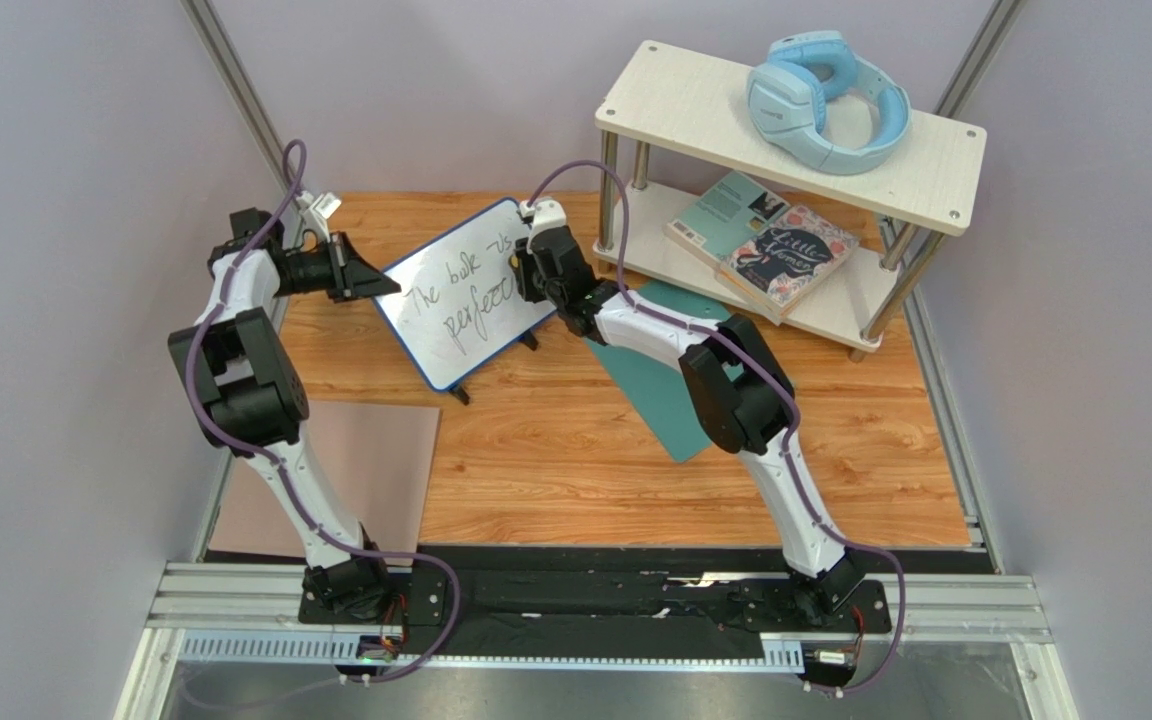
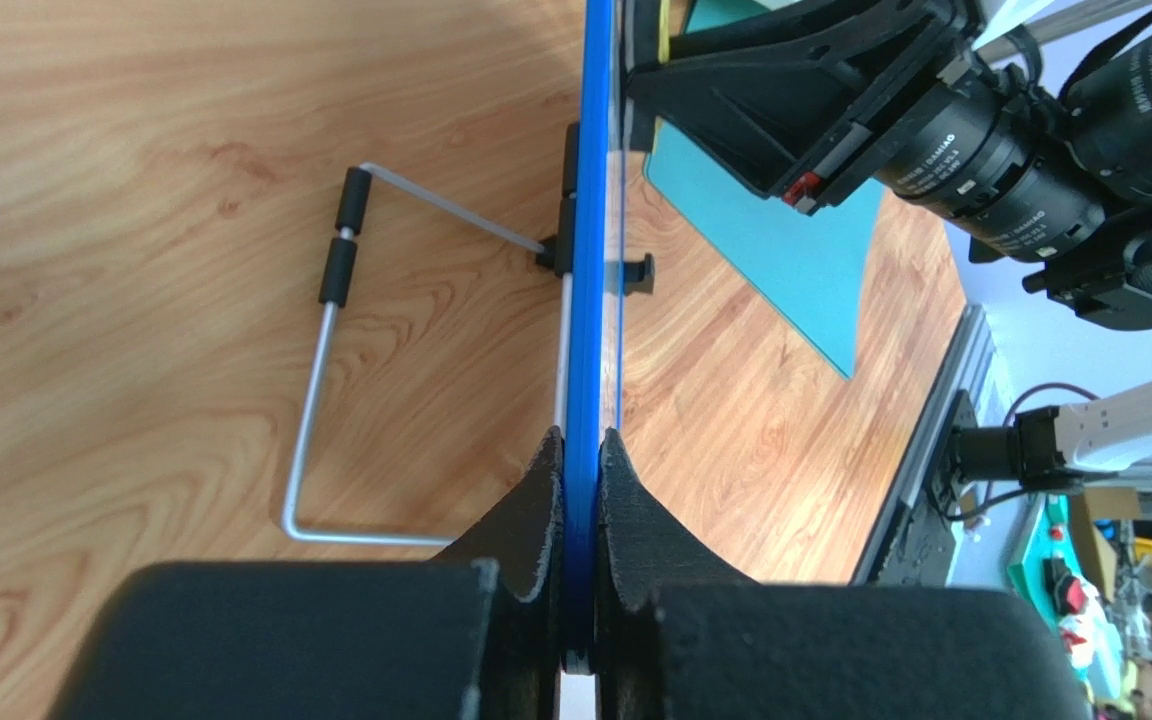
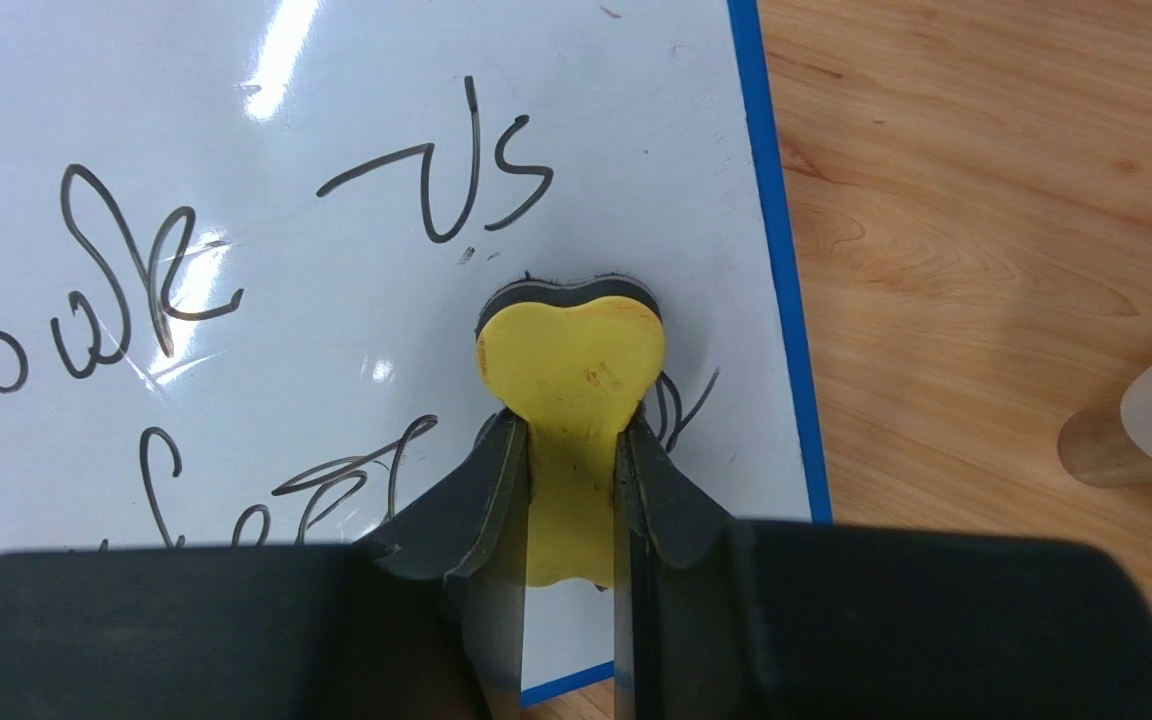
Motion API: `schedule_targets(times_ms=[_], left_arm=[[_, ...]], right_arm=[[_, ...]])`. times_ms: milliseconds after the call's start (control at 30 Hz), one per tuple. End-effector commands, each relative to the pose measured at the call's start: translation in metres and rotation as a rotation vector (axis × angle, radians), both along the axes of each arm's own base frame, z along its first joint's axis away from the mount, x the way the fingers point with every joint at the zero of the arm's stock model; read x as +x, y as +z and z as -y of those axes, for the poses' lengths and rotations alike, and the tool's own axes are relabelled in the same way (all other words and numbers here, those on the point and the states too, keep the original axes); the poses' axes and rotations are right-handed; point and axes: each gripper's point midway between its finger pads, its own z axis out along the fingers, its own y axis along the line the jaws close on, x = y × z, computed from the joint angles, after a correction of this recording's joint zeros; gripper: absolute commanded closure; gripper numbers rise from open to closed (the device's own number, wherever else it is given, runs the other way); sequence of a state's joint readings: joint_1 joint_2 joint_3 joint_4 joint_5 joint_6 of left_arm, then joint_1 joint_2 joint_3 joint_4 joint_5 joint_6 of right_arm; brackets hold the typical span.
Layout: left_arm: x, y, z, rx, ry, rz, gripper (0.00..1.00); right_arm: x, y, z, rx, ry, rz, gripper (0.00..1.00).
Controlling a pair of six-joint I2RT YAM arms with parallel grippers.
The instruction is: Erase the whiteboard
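The whiteboard (image 1: 455, 300) stands tilted on its wire stand (image 2: 330, 315) at the back of the wooden table, with black handwriting across it (image 3: 132, 293). My left gripper (image 1: 372, 281) is shut on the board's blue rim (image 2: 587, 300) at its left edge, which runs edge-on between the jaws (image 2: 582, 450). My right gripper (image 1: 530, 248) is shut on a yellow eraser (image 3: 575, 360), whose dark felt face presses the board near its right edge, just below the letters "vs".
A teal flat sheet (image 1: 657, 375) lies under the right arm. A brownish-pink mat (image 1: 342, 473) hangs over the table's left front. A two-tier white shelf (image 1: 793, 113) at the back right carries blue headphones (image 1: 826, 98) and books (image 1: 763, 248).
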State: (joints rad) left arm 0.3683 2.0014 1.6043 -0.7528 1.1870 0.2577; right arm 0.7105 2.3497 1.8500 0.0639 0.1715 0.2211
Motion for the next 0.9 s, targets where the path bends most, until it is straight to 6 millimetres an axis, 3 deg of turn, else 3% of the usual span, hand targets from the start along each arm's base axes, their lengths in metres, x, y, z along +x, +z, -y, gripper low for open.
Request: schedule_targets(times_ms=[0,133,367,633,733,867], left_arm=[[0.017,-0.020,-0.029,0.231,-0.028,0.152,1.00],[0.015,-0.020,-0.028,0.222,-0.042,0.136,1.00],[0.017,-0.013,-0.028,0.213,-0.035,0.132,1.00],[0.023,-0.004,-0.028,0.194,-0.021,0.127,1.00],[0.025,-0.003,-0.029,0.182,-0.015,0.120,1.00],[0.025,-0.001,-0.029,0.183,-0.012,0.119,1.00]], right_arm=[[0.007,0.015,-0.019,-0.022,0.010,0.134,1.00],[-0.015,0.022,-0.049,-0.056,0.097,0.160,1.00],[-0.079,0.025,-0.102,-0.074,0.267,0.125,1.00],[-0.131,-0.002,-0.134,-0.102,0.379,0.041,1.00],[-0.134,-0.007,-0.137,-0.128,0.372,0.051,1.00],[-0.098,0.001,-0.105,-0.156,0.151,0.092,1.00]])
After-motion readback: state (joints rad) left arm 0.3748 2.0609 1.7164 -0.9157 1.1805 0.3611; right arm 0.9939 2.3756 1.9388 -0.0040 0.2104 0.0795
